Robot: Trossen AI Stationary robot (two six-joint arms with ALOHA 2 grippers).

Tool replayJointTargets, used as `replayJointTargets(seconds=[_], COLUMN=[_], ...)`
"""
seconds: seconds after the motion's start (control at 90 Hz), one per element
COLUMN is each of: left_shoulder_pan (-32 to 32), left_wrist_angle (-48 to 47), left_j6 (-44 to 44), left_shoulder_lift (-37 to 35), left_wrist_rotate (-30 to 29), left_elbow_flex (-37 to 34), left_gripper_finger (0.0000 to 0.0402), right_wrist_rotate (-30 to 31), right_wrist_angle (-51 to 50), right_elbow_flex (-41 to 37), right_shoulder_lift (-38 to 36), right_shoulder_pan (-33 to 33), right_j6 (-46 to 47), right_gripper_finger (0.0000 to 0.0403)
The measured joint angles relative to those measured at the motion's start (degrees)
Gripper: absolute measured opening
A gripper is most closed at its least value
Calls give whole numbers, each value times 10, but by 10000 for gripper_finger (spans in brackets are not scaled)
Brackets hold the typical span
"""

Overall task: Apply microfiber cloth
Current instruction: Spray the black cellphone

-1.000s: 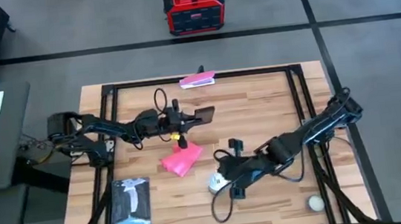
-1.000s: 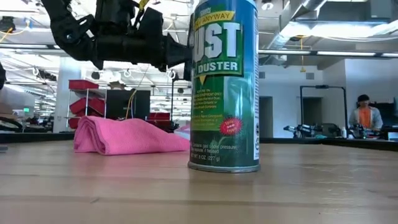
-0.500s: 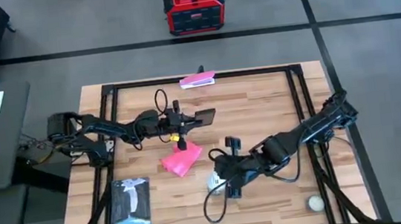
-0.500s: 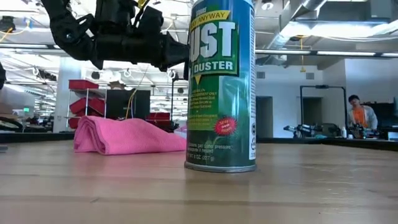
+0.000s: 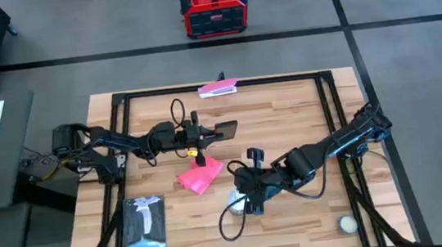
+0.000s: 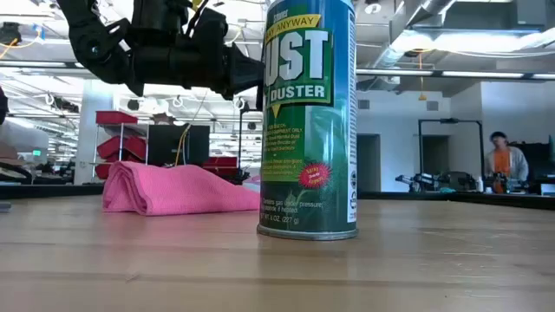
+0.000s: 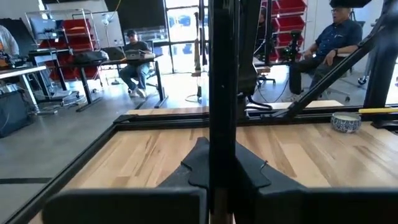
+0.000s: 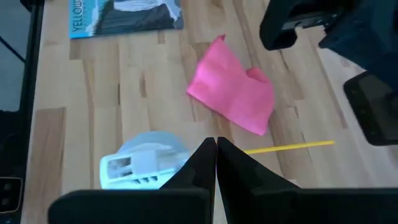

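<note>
One microfiber cloth lies folded on the wooden table, slightly left of centre, with nothing gripping it. Just right of it and nearer stands one green duster can, upright; in the low view it covers the cloth's right end. A thin yellow straw sticks out from the can's nozzle. The right gripper hangs over the can's white cap, its two fingers pressed together with nothing between them. The left gripper hovers just beyond the cloth's far edge, clenched on a flat black phone held edge-on between its fingers. One magazine lies at the near left corner, one small pink-and-white flat item sits at the far edge, and one pale round object sits near the right front corner. On the floor beyond the table stands one red box.
</note>
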Motion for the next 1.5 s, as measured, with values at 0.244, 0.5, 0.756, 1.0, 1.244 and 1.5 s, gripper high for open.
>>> replayJointTargets(seconds=[0.244, 0.5, 0.756, 1.0, 1.244, 1.5], left_shoulder_pan=[-5, -7, -7, -7, -7, -7], left_wrist_angle=[6, 52, 58, 59, 55, 55], left_j6=[-2, -15, -14, -13, -12, -13], left_shoulder_lift=[11, 62, 61, 61, 61, 61], left_wrist_rotate=[0, -1, 0, -6, -6, -6], left_elbow_flex=[2, 14, 13, 13, 13, 13], left_gripper_finger=[5, 5, 5, 5, 5, 5], right_wrist_rotate=[-1, -4, -4, -5, -10, -19], right_wrist_angle=[-3, -13, -10, -1, 1, 11], right_elbow_flex=[0, 0, 0, 0, 0, 2], right_shoulder_lift=[0, 0, 0, 0, 0, 20], right_shoulder_pan=[8, 8, 8, 8, 8, 6], right_j6=[3, 14, 13, 13, 14, 13], right_gripper_finger=[0, 0, 0, 0, 0, 0])
